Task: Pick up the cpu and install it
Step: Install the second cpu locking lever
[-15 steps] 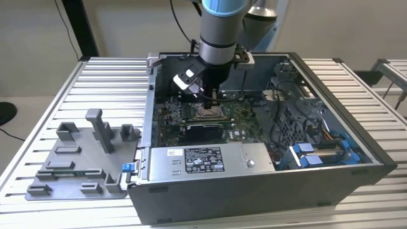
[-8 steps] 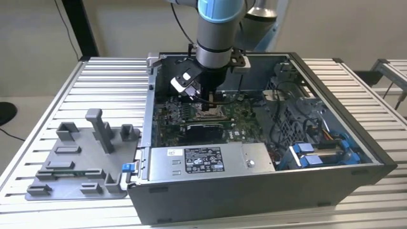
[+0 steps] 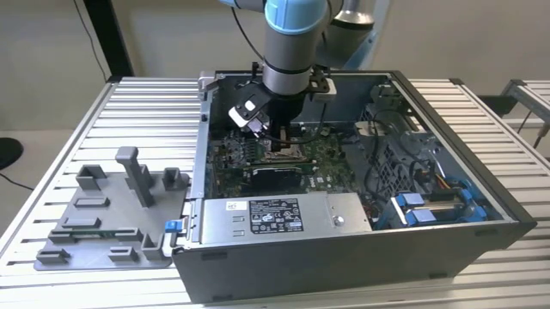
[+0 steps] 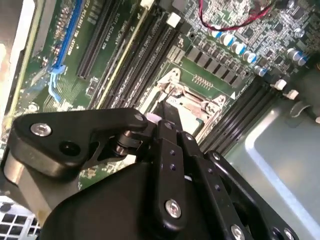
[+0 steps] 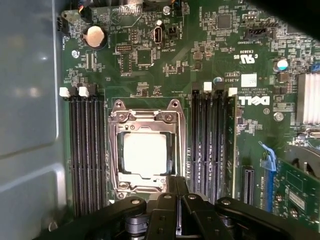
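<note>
The cpu (image 5: 145, 155), a silvery-white square, lies flat inside the metal socket frame (image 5: 145, 117) on the green motherboard (image 5: 150, 65). In the first wrist view my gripper (image 5: 178, 179) hovers just beside the socket's edge, its two black fingers pressed together with nothing between them. The second wrist view has the gripper (image 4: 167, 106) pointing down at the socket (image 4: 192, 102). In the exterior view the gripper (image 3: 279, 145) reaches down into the open computer case (image 3: 447, 129) over the board.
Black memory slots (image 5: 87, 150) flank the socket on both sides. A silver labelled power-supply box (image 3: 275, 215) sits at the case's near side, with cables and blue drive clips (image 3: 429, 206) to the exterior view's right. A grey plastic tray (image 3: 94, 219) with blocks lies outside the case, to the exterior view's left.
</note>
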